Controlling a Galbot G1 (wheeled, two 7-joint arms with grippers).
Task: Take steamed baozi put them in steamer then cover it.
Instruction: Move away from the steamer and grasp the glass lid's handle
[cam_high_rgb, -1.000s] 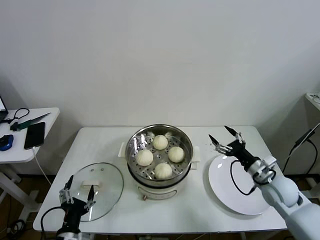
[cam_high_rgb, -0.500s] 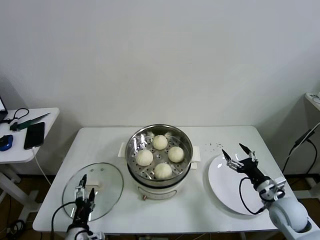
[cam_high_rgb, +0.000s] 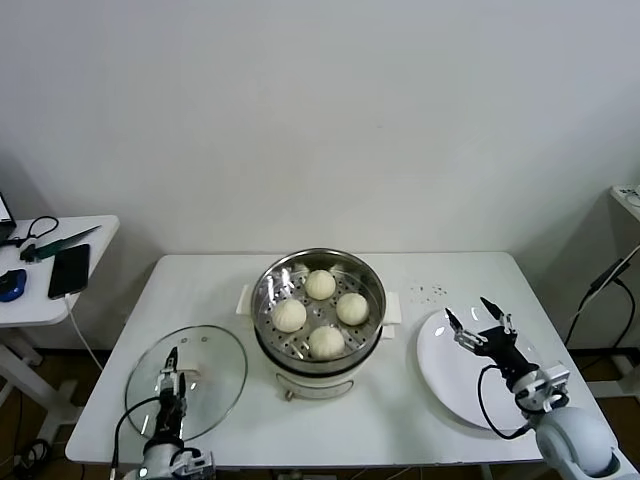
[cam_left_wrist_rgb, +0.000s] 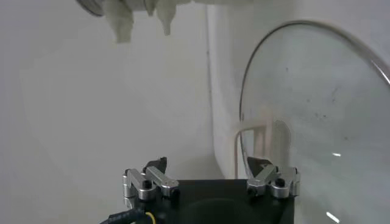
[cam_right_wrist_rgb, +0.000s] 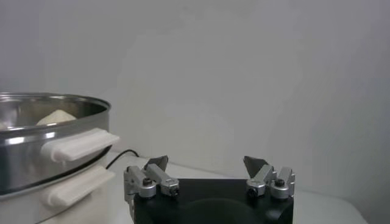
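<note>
Cover (cam_high_rgb: 187, 381): laid flat on the table (cam_high_rgb: 420, 275) at the near left, just beside the steamer; its white oblong handle (cam_high_rgb: 186, 372) sits on top, facing up.
Handle axis: judged to run left–right across the cover in the head view; the exact angle cannot be told.
Left gripper (cam_high_rgb: 171, 386): poised at the near part of the cover, close to the handle, fingers spread wide and holding nothing; contact with the glass cannot be told.
Step in hand: grasping the cover, judged from all four buns already being loaded.
Method: the spread fingers are best set across the handle's short width and closed at its middle, so the cover is lifted level rather than tipped.
Steamer (cam_high_rgb: 318, 312): upright at table centre, uncovered.
Steamed baozi (cam_high_rgb: 320, 312): four seated on the perforated tray, apart from one another.
Plate (cam_high_rgb: 470, 372): bare, at the near right.
Right gripper (cam_high_rgb: 480, 329): held over the plate, fingers wide, nothing gripped; judged idle.
</note>
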